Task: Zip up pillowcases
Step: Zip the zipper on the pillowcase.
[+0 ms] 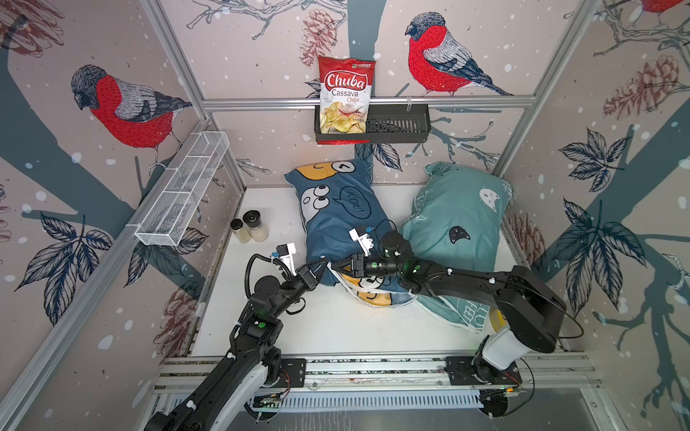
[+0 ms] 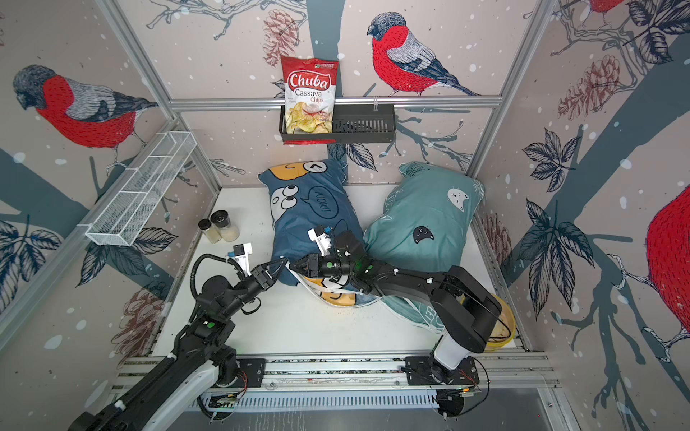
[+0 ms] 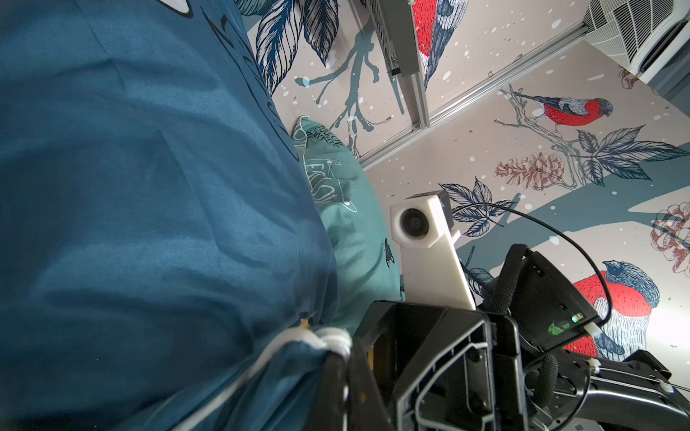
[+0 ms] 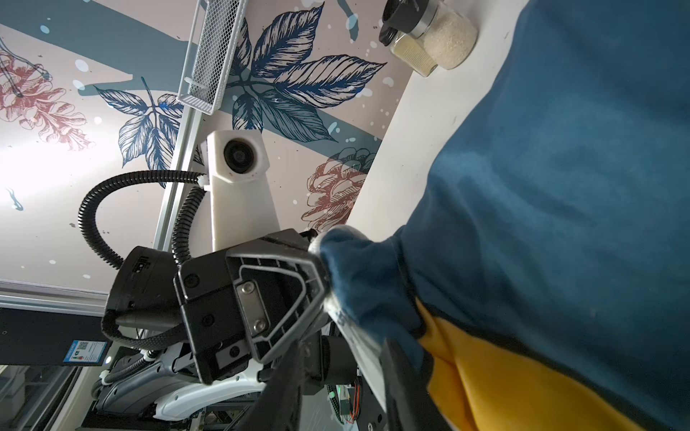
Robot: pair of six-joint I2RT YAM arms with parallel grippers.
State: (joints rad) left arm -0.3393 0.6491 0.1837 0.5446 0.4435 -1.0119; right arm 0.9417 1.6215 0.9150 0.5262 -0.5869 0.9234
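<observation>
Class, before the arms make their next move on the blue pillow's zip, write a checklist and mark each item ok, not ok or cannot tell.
1. Left fingers clamp the blue pillow's corner: ok.
2. Right fingers grip the zip: cannot tell.
3. Zip shut: not ok, its white edge gapes.
4. Teal pillow zipped: cannot tell, the right arm lies across it.
5. Jars stand apart from both arms: ok.
</observation>
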